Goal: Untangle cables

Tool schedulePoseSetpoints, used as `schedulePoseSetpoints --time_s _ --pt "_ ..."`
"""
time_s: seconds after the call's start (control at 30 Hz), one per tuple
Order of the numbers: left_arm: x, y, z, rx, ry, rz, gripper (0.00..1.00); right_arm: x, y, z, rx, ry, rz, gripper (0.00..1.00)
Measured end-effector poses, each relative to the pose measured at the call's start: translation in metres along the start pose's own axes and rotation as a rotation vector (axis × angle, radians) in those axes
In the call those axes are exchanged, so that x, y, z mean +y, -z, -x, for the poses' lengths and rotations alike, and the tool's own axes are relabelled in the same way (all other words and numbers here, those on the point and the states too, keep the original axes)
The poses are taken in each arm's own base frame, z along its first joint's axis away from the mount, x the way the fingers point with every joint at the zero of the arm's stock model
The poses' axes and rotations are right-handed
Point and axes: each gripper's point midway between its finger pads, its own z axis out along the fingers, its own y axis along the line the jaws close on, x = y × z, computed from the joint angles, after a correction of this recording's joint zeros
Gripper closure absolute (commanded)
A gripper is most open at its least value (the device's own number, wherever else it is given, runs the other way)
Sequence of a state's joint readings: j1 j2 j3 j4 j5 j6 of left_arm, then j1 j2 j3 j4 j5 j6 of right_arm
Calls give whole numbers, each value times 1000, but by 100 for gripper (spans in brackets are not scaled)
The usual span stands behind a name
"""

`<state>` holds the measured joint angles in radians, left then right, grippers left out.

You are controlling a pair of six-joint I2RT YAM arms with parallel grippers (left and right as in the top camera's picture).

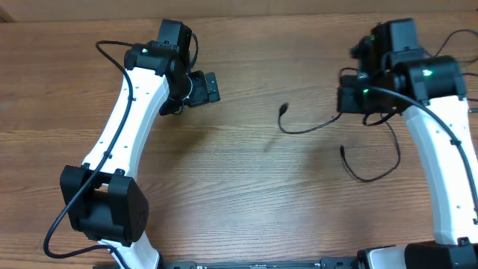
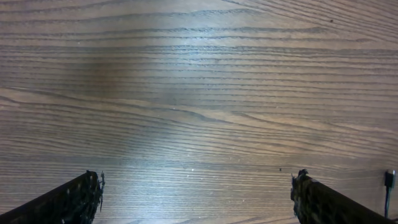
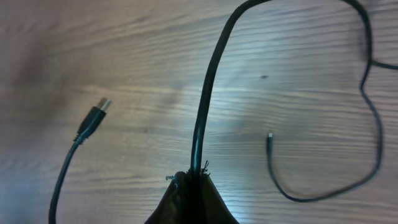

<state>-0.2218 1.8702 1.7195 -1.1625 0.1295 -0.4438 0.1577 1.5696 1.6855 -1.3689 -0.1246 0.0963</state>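
Snag risk, mostly on the right. Clamped shut on one cable [image 3: 200,137] with the right gripper [image 3: 191,186]; no gap visible between the fingers. From the grip, straight up across the table [image 3: 124,50], then round in a wide loop and back to a small plug [image 3: 269,135] lying free. Just to the side, the held cable's own USB plug, hanging in the air in the wrist view. Cannot tell from any view about a crossing further back under the arm.

Left gripper [image 2: 202,199] wide open, holding nothing, over bare wood well away from the cables. Only a cord tip [image 2: 389,180] at the edge of its view.

Failure modes, as judgement:
- Pulling from one end only: whole loop dragged along instead of separated, possibly tightened around another cable. Cause: no counter-hold from the left side.
- Fast or high lift: free plugs whipped across the table or off the edge.
- Pinch right at the fingertips: slip out of the grip under tension.
- Swing close to the thicker arm wiring [image 1: 448,138]: loop hooked on it.

Best bet: slow pull, with the left side brought in first to pin the other cables.
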Motion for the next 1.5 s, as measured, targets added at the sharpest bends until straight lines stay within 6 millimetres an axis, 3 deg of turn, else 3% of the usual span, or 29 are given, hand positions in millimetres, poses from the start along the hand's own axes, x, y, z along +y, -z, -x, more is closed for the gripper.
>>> schedulePoseSetpoints --time_s 0.23,0.37,0.73,0.87,0.97,1.13,1.17,1.2,1.23,1.5 --pt "0 0 0 0 0 0 0 28 -35 -23 68 107 42 96" --pt "0 0 0 0 0 0 0 37 -52 -46 140 142 49 96" --pt "0 0 0 -1 3 0 0 19 -94 -96 284 79 13 96" --pt "0 0 1 -3 2 -1 1 0 -106 -104 291 -44 -69 96" --pt "0 0 1 -3 2 -1 1 -18 -109 -105 280 -135 -145 88" --pt "0 0 1 -3 2 -1 0 -37 -107 -101 260 -224 -206 62" --pt "0 0 1 -3 2 -2 0 -37 -107 -101 258 -235 -208 56" --pt "-1 0 1 -5 2 -2 0 -39 -107 -101 258 -236 -213 42" --pt "-1 0 1 -5 2 -3 0 -39 -107 -101 256 -241 -216 37" --pt "-1 0 3 -10 1 -5 1 -38 -110 -89 206 -250 -207 24"
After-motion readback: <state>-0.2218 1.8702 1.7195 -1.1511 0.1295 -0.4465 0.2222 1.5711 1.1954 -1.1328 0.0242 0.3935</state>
